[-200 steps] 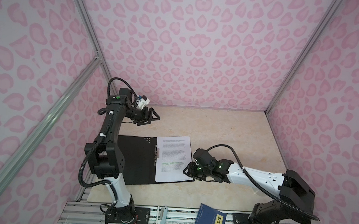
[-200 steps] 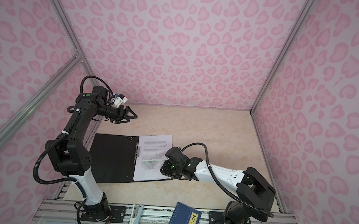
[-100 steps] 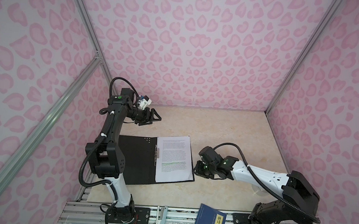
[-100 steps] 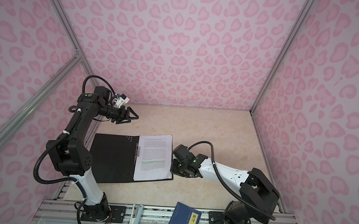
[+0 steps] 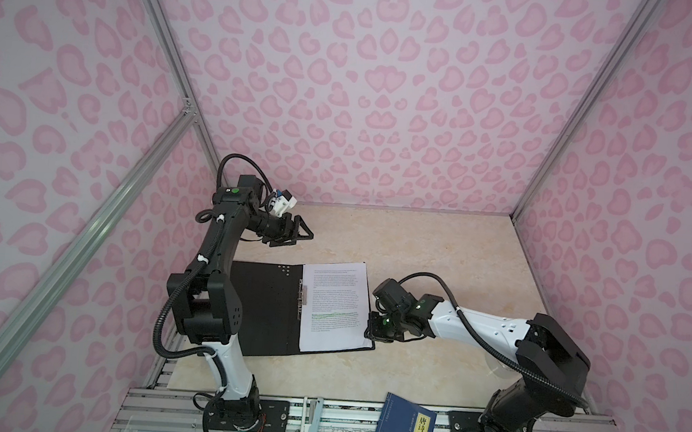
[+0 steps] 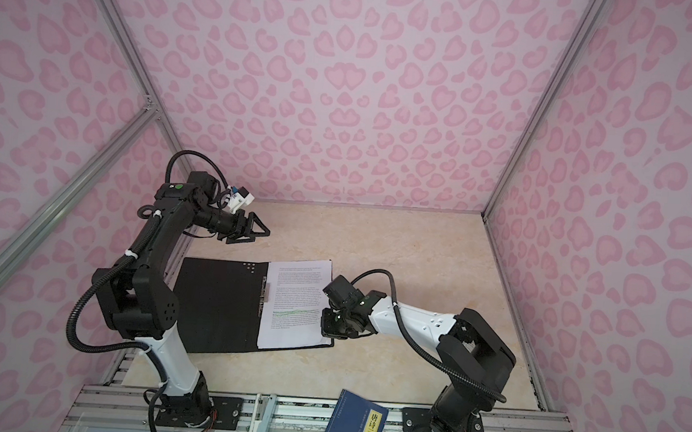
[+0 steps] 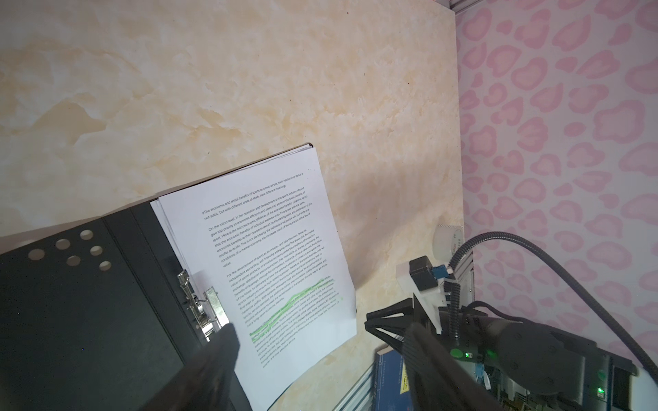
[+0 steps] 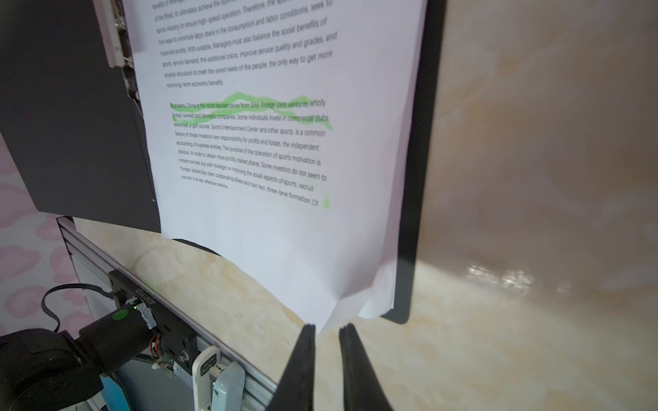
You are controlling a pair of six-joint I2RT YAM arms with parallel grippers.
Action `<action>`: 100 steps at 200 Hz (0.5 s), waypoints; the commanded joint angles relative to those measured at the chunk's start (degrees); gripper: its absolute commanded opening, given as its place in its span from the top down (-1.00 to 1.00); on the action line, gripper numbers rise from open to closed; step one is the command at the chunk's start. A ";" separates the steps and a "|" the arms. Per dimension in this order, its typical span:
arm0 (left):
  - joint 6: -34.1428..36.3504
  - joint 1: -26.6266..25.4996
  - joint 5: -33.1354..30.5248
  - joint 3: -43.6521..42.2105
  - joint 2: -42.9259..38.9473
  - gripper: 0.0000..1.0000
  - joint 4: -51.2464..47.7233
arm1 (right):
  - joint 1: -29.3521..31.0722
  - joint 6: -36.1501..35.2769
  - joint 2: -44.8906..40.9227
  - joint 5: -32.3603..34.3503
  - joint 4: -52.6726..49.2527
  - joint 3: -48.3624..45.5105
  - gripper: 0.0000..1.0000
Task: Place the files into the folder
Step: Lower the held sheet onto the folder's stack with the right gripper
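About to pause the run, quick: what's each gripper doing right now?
Left gripper: open, holding nothing.
Right gripper: jaws nearly together at the curled-up corner of the files; whether it grips them cannot be told.

In both top views the files' [image 5: 334, 303] print is unreadably small and the blue book [image 5: 396, 429] cropped.

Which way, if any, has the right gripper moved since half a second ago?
Yes: seen from above, the right gripper moved left, to the files' right edge.
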 commanded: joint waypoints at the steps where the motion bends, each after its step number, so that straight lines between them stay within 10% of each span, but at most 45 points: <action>1: 1.13 -0.37 -0.37 0.12 0.55 -0.54 -1.09 | 0.35 -2.06 2.04 -1.37 -0.33 0.98 0.63; 100: 1.35 -1.52 -1.30 0.13 1.86 -0.54 -1.47 | 0.98 -7.48 9.06 0.71 -8.76 8.08 0.63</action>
